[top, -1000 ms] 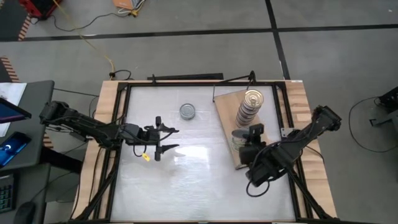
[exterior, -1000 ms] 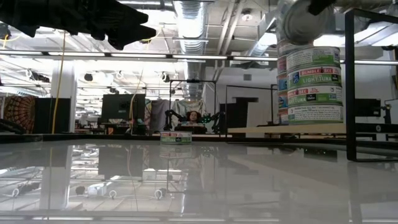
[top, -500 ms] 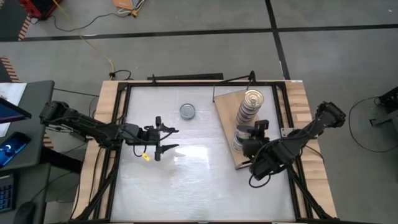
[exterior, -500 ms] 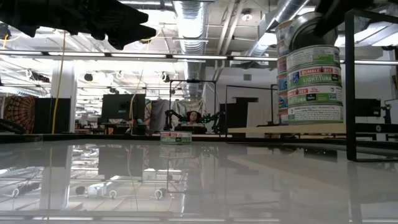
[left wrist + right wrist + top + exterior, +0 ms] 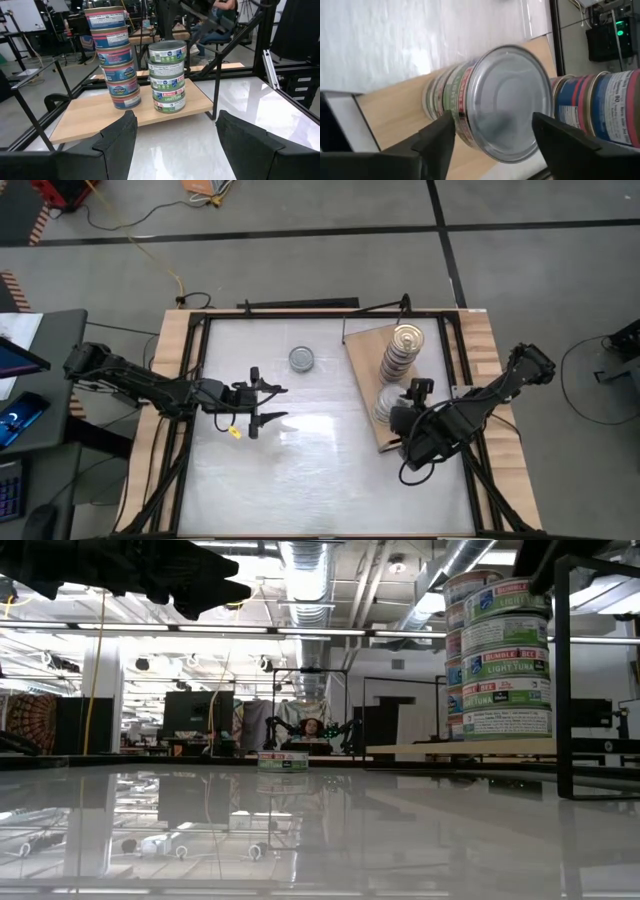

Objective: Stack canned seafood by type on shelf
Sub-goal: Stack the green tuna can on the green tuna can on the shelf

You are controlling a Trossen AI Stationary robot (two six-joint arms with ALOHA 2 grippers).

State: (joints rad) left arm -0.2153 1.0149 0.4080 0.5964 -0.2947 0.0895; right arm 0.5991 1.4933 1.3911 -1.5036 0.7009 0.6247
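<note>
On the light-brown shelf (image 5: 365, 380) at the table's right stand two stacks of canned seafood. The taller one (image 5: 403, 345) has blue and pink labels (image 5: 112, 60) and a gold lid on top. The shorter one (image 5: 386, 406) has green labels (image 5: 167, 75). My right gripper (image 5: 495, 127) is open above the shorter stack, slanting down, one finger on either side of its silver-lidded top tin (image 5: 507, 100). That tin rests on the stack a little tilted (image 5: 505, 602). My left gripper (image 5: 276, 404) waits open and level above mid-table.
One loose tin (image 5: 302, 359) stands alone on the white tabletop toward the far edge, left of the shelf. A black frame (image 5: 300, 315) runs around the table, with an upright post (image 5: 562, 670) beside the stacks. The near half of the tabletop holds nothing else.
My right gripper has sunk a little over the shorter stack and rolled its wrist. The tin it carried tilted, lid facing sideways, now lies on top of that stack, nearly flat.
</note>
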